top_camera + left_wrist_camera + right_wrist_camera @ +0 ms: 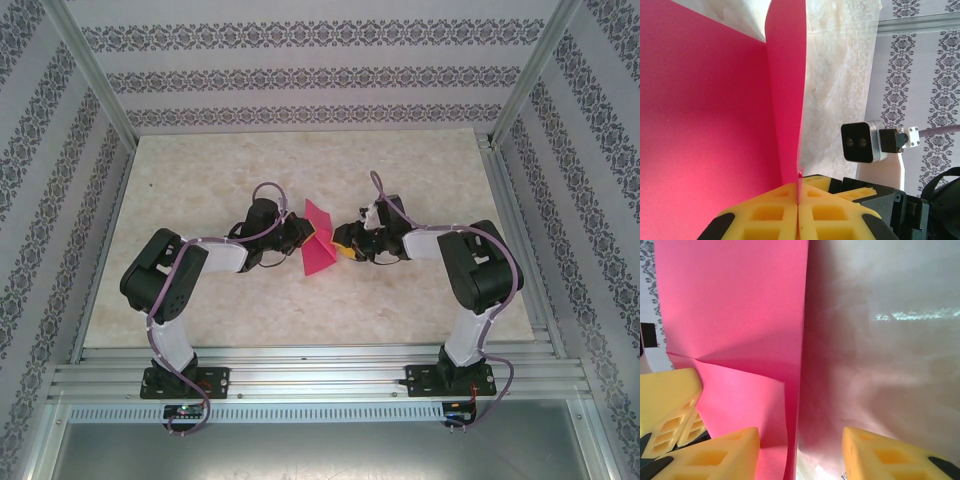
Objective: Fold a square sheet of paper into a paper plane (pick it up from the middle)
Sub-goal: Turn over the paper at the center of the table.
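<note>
While two arms reach inward from the near edge of the table (200, 190), there is just one sheet of paper (316, 245) between them, bright magenta-pink and partly folded, close to the middle of the marbled surface. The count is short: one sheet, two grippers, one on each side of it. From above, the sheet reads as a narrow, angular shape whose long axis runs from the far side of the table toward the near side, leaning slightly, with one pointed corner aimed away from the arm bases and another toward them. It does not lie flat; in the left wrist view one broad panel spreads to the left and a narrower flap rises from it along a sharp crease. The left gripper (798, 201) meets the sheet from the left, and its yellow pads are pressed together with the thin edge of the paper pinched in the seam between them. The right gripper (796, 440) comes in from the right with its yellow fingers standing apart; the straight edge of the sheet runs down between them, nearer the left finger, and neither finger visibly presses on it. The right arm's wrist camera (860, 142) shows just beyond the left gripper's pads.
</note>
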Available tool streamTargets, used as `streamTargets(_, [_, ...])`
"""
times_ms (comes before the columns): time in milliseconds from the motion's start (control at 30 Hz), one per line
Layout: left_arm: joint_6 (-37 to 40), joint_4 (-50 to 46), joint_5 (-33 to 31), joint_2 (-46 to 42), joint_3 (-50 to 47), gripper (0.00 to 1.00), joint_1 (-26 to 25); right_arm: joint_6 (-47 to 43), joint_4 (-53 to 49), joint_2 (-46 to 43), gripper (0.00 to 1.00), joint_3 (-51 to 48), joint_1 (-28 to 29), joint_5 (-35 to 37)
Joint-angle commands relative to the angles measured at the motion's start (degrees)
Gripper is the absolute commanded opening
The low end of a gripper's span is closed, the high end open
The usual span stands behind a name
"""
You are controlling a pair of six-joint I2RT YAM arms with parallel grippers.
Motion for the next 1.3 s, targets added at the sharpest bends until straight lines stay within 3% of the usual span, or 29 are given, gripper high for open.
streamTargets(0, [1.0, 0.2, -0.9, 0.6, 0.4, 0.10, -0.6, 1.3, 5.4, 0.3, 0.46, -0.2, 0.7, -3.0])
streamTargets(167, [1.0, 0.3, -0.8, 0.3, 0.3, 0.11, -0.6, 7.8, 14.9, 2.3, 0.42, -1.7, 1.1, -4.5])
streamTargets(500, [0.9, 0.0, -0.8, 0.0, 0.4, 0.11, -0.6, 7.3, 14.2, 3.9, 0.41, -1.2, 1.9, -4.5])
streamTargets(567, [1.1, 0.0, -0.9, 0.1, 0.4, 0.11, -0.6, 7.4, 14.7, 3.7, 0.33, -1.2, 2.1, -4.5])
streamTargets(800, [1.1, -0.6, -1.0, -0.1, 0.4, 0.13, -0.6, 7.3, 14.2, 2.6, 0.27, -2.2, 1.0, -3.8])
streamTargets(867, [1.4, -0.8, -1.1, -0.3, 0.3, 0.14, -0.6, 7.4, 14.5, 2.4, 0.28, -2.5, 0.8, -3.8])
streamTargets(967, [1.6, -0.8, -1.2, -0.6, 0.3, 0.13, -0.6, 6.9, 12.9, 2.0, 0.41, -2.8, 0.7, -3.0])
streamTargets(1100, [1.4, -0.5, -1.3, -0.2, -0.1, 0.13, -0.6, 9.4, 16.3, 2.5, 0.48, -4.0, 1.3, -3.4])
streamTargets(1267, [1.0, 0.4, -1.4, 0.1, -0.7, 0.13, -0.6, 12.4, 20.2, 2.5, 0.49, -6.1, 2.1, -2.7])
